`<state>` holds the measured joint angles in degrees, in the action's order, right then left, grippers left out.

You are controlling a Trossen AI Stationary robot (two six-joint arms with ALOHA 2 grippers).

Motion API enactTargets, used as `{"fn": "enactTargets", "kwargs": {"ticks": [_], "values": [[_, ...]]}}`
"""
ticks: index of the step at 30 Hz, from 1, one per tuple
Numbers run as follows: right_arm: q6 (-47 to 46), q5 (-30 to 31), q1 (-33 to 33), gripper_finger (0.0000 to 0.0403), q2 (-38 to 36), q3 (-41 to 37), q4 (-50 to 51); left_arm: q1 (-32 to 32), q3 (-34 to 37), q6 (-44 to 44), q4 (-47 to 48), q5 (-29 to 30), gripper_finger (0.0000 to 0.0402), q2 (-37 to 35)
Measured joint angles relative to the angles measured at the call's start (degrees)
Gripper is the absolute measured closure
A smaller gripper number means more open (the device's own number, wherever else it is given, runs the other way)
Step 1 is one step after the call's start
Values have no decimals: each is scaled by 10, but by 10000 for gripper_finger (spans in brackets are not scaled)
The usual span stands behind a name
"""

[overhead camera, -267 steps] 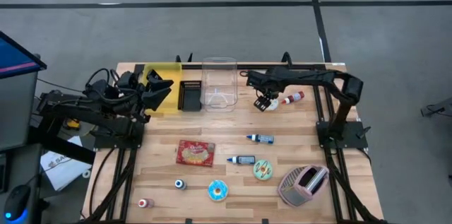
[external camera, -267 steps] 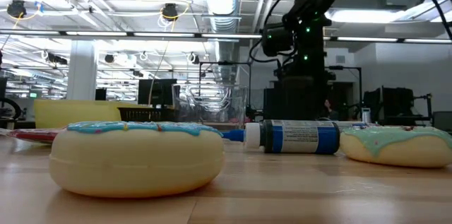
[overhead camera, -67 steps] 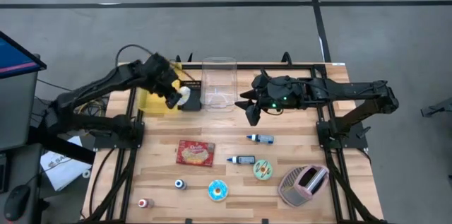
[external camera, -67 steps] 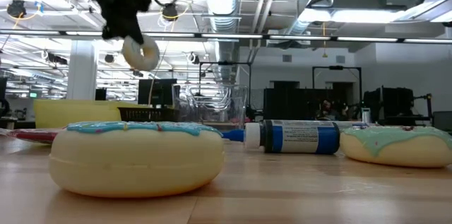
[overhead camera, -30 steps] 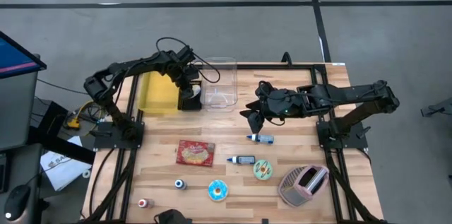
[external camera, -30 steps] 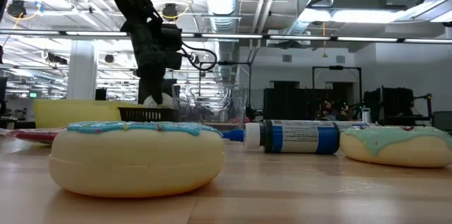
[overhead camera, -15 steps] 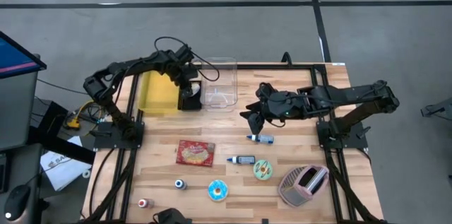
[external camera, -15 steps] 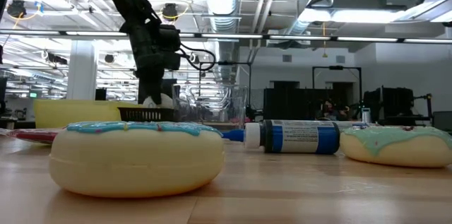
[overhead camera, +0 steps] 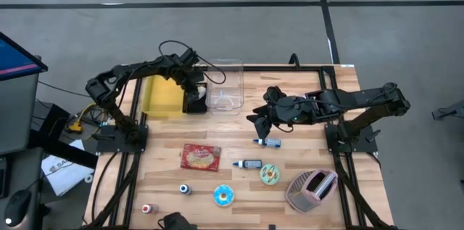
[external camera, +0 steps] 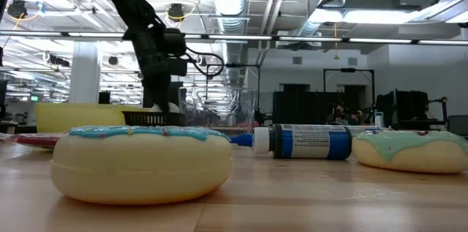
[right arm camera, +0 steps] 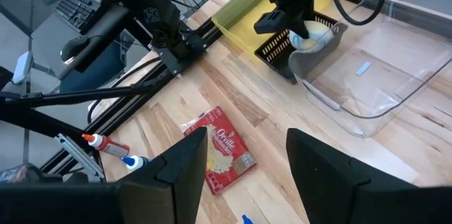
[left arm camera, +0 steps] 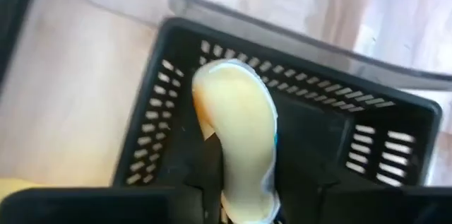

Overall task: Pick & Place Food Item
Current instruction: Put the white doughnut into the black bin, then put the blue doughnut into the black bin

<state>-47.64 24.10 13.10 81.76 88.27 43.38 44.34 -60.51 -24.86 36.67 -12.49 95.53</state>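
A wooden worktop seen from above, two dark arms reaching in from either side. At about ten o'clock a yellow bin sits by the edge. Just right of it stands a small black slatted basket, and the left tool hangs directly over it. In the left wrist view a pale ring-shaped doughnut stands on edge inside the basket, between the tool's dark fingers; whether they are pinching it or have let go, I cannot tell. A clear plastic tub sits touching the basket's right side, at about twelve o'clock.

Toward the middle, a red snack packet lies flat. At about six o'clock are a blue-iced doughnut and a green-iced doughnut, with a small dark bottle between the packet and the green one.

Right of centre, the right tool hovers above the worktop with its fingers spread apart and nothing between them, just above a blue-labelled bottle. At about four o'clock stands a pink toaster.
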Motion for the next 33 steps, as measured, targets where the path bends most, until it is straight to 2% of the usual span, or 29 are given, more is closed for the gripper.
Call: {"fn": "enactTargets", "kwargs": {"ticks": [6,10,17,23,24,26,29,31,33], "values": [[-7,0,0,216,0,0,1,0,0,-5,-14,48,235,0],[-9,0,0,216,0,0,1,0,0,-17,-16,56,214,-5],[-11,0,0,216,0,0,0,7,0,-19,-32,72,204,-49],[-6,14,-1,216,0,0,2,14,0,-14,-11,75,203,-140],[-6,18,-2,216,0,0,5,12,0,-12,1,67,203,-161],[-6,22,-6,216,0,0,15,5,0,0,36,14,205,-204],[-4,25,-13,216,0,0,23,-17,0,45,83,-124,214,-277],[1,26,-17,216,0,0,25,-51,0,101,89,-195,223,-327],[8,29,-17,216,0,0,25,-110,0,156,83,-215,234,-375]]}}
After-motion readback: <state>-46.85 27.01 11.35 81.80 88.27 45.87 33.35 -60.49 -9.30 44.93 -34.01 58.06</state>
